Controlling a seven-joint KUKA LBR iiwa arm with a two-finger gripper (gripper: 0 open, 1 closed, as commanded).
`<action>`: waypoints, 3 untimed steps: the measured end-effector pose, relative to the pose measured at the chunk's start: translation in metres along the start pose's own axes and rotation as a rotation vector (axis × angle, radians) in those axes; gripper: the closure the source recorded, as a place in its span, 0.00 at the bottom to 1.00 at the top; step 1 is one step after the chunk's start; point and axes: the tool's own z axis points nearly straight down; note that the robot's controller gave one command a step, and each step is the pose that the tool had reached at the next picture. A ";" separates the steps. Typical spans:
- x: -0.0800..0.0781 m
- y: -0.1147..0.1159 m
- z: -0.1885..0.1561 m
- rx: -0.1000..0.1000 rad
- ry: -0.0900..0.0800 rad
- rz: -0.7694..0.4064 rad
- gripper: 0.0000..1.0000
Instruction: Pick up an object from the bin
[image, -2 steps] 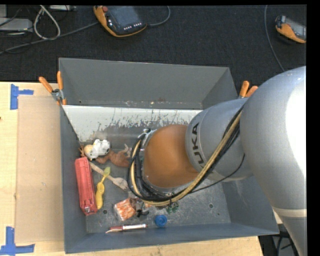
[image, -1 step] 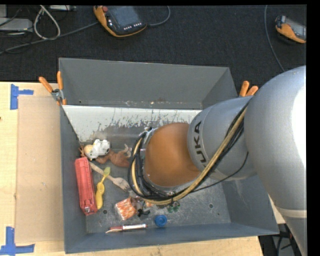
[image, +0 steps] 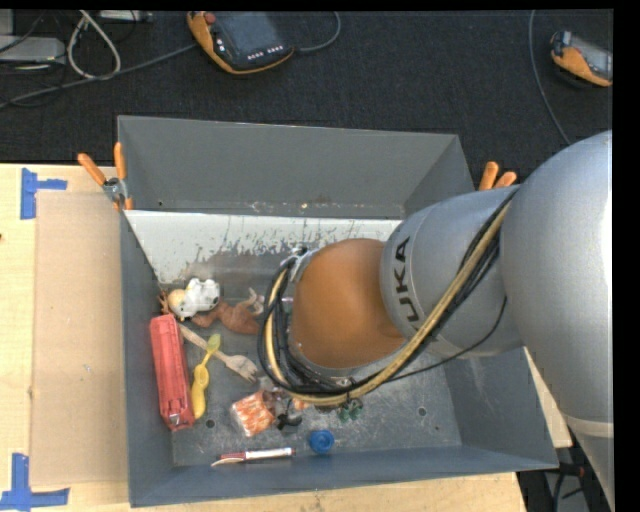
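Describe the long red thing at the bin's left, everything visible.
The long red bar looks like glossy plastic, narrow with rounded ends and a small dark detail at its near end. It lies flat on the floor of the bin, along the left wall. A yellow stick lies against its right side.

My arm (image: 560, 300) comes in from the right, a broad silver link that narrows to the wrist (image: 440, 280), where black maker's letters run up the casing. The wrist points down and to the left. An orange cover (image: 335, 310) caps its end, round and domed toward the camera. Black and yellow cables (image: 470, 270) run along the wrist and loop round the cover's left and lower rim. My gripper (image: 290, 408) hangs beneath that rim, mostly hidden, with a few dark parts peeking out at the cover's lower left.
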 end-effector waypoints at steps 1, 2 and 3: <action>0.001 0.001 -0.021 -0.001 0.004 0.001 1.00; 0.001 0.001 -0.051 0.000 0.001 0.001 1.00; 0.001 0.002 -0.083 -0.001 0.005 0.004 1.00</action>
